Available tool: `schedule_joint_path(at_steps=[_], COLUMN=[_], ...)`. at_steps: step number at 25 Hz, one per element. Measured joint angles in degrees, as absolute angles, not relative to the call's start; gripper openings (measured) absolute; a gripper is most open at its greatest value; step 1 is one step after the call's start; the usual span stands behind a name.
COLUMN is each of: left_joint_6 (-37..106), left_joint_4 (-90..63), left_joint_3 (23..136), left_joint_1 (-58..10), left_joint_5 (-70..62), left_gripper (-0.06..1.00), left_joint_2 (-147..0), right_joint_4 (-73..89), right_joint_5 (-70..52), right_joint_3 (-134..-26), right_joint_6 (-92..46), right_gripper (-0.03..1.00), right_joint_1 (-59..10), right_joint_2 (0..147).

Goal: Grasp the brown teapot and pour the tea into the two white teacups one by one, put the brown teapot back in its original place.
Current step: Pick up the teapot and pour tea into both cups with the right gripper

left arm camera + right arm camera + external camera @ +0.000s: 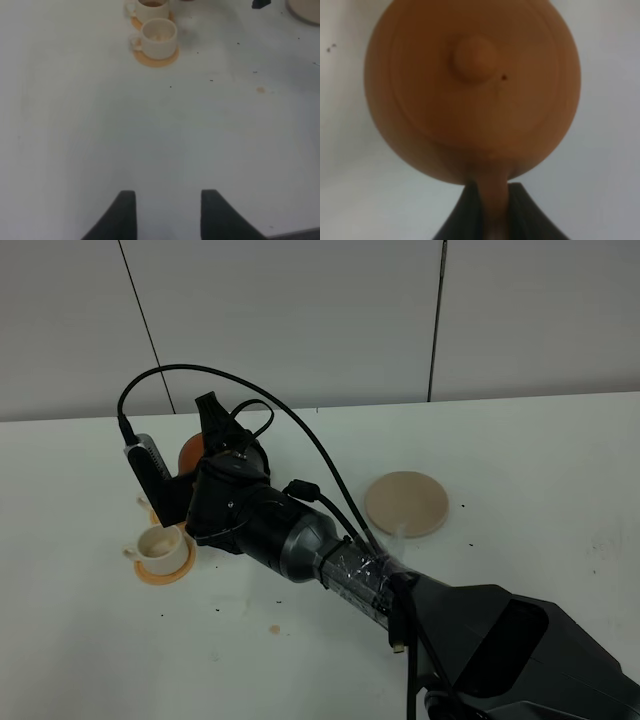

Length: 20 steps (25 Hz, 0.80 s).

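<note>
Two small off-white teacups on orange round saucers stand side by side on the white table. My right gripper is clamped on the squat reddish-brown clay teapot by its loop handle, near those cups and well apart from the flat beige coaster disc. My left gripper hangs with jaws apart, empty.

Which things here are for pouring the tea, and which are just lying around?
For the job: brown teapot, gripped by the right end effector; near white teacup and far white teacup, each on an orange saucer; beige coaster, bare, for the teapot's return.

Lying about: brownish stain and dark specks on the table; left end effector, open, holding nothing.
</note>
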<state>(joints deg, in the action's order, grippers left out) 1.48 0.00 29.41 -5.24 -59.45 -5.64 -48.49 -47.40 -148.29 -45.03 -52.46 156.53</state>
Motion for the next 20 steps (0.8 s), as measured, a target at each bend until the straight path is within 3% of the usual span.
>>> schedule_joint_path(at_steps=[20], left_joint_6=[1.4], left_joint_4=[0.0], left_joint_3=[29.4], left_joint_1=[-5.2], left_joint_5=[-59.5], left_gripper=[0.37], left_joint_2=[-5.6], right_joint_4=[-49.7], right_joint_5=[-47.3], right_joint_3=[-148.3], right_joint_6=[-42.7], right_gripper=[0.09], right_joint_1=[-52.5], right_joint_2=[156.5])
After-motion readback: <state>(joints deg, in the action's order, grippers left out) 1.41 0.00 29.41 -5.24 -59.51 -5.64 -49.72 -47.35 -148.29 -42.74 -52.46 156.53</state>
